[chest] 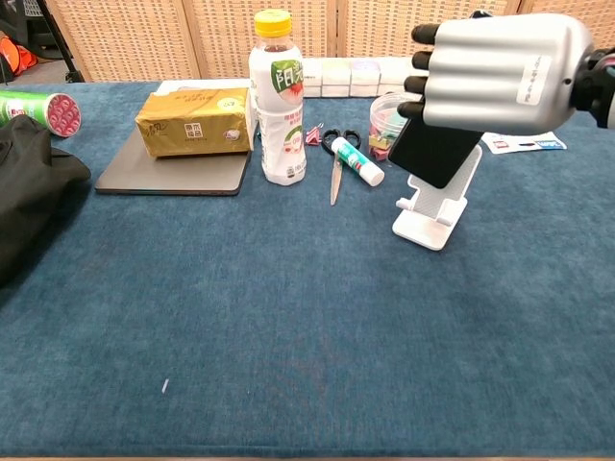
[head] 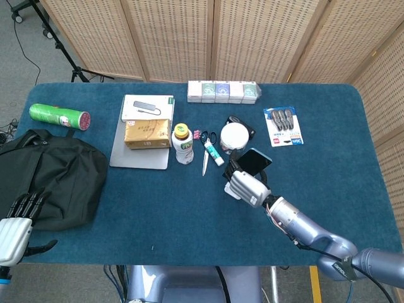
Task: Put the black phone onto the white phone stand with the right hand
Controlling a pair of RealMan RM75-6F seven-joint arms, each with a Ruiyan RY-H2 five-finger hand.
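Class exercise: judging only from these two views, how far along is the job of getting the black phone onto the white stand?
Done: the right hand has picked up the flat black phone. In hand: it holds the phone tilted just above the white plastic phone stand, near its backrest. Left: seating the phone's lower edge on the stand's ledge and letting go.

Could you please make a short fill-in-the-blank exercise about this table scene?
1. The right robot hand holds the ____ phone.
2. The phone hangs just above the white phone ____.
3. The scissors lie between the glue stick and the drink ____.
4. The tissue pack rests on a closed ____.

Missing words: black; stand; bottle; laptop
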